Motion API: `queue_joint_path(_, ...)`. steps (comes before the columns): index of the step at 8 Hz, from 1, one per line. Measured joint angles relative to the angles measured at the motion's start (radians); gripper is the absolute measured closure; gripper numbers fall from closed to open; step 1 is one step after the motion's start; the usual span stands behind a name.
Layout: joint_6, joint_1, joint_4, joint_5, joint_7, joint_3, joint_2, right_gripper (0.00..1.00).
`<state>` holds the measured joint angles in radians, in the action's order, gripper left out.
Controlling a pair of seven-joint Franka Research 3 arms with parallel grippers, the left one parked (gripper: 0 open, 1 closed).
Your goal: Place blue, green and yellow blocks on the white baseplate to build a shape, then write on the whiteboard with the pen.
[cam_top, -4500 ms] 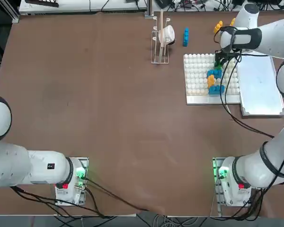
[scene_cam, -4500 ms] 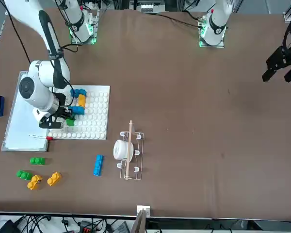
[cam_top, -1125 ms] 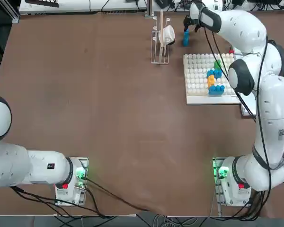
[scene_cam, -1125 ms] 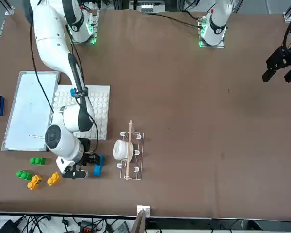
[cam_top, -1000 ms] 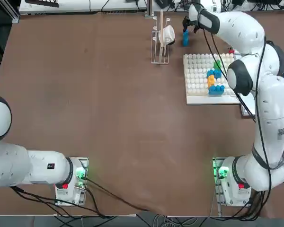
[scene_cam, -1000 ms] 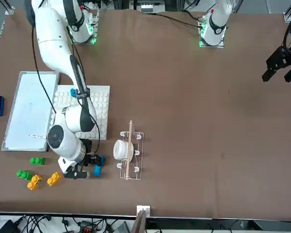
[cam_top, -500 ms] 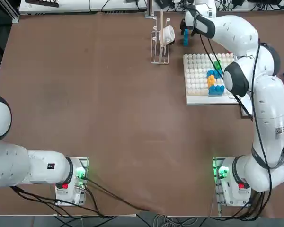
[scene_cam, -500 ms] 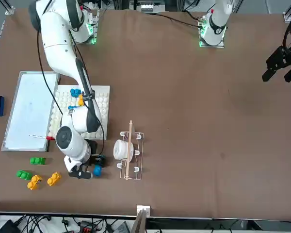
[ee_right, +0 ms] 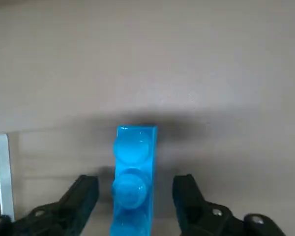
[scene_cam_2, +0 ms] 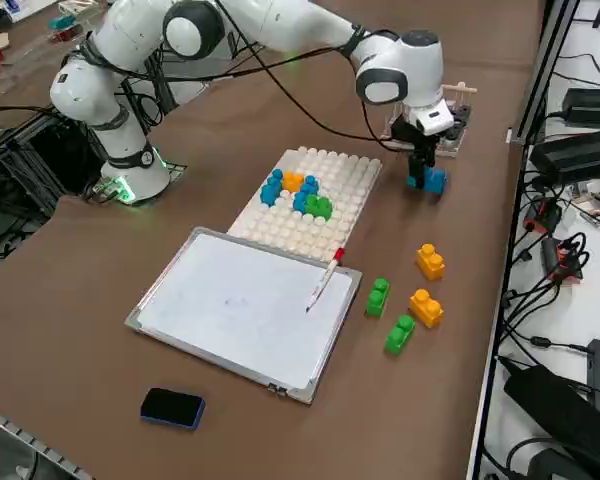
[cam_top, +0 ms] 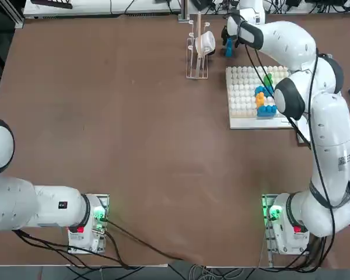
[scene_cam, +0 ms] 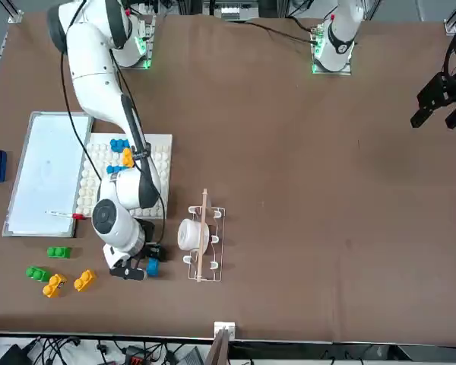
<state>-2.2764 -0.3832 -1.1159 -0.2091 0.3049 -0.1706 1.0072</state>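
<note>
The right claw [ee_right: 134, 196] is low over the brown surface [cam_top: 134, 116], and its two black fingers [ee_right: 83, 194] stand on both sides of a blue block [ee_right: 133, 172]. There is a gap on each side, so the claw is open and holds nothing. This blue block lies on the surface between the wire rack [cam_top: 197, 49] and the white baseplate [cam_top: 242, 96]. On the baseplate sit blue, yellow and green blocks [scene_cam_2: 298, 195] pressed together. Beside it lies the whiteboard [scene_cam_2: 240, 305], and the pen [scene_cam_2: 322, 280] rests across its edge, red end toward the baseplate. Two green blocks [scene_cam_2: 390, 315] and two yellow blocks [scene_cam_2: 427, 285] lie loose near the whiteboard. A dark blue eraser [scene_cam_2: 172, 407] lies on the whiteboard's other side.
</note>
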Motion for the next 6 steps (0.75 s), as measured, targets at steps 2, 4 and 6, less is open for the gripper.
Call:
queue_joint_path(2,-0.002,0.0,0.0,0.0,0.002,0.0,0.0,0.3)
queue_joint_path(4,-0.002,0.0,0.003,0.0,0.003,-0.001,0.0,0.6)
queue_joint_path(6,-0.003,0.001,0.007,0.0,0.046,-0.007,-0.001,0.6)
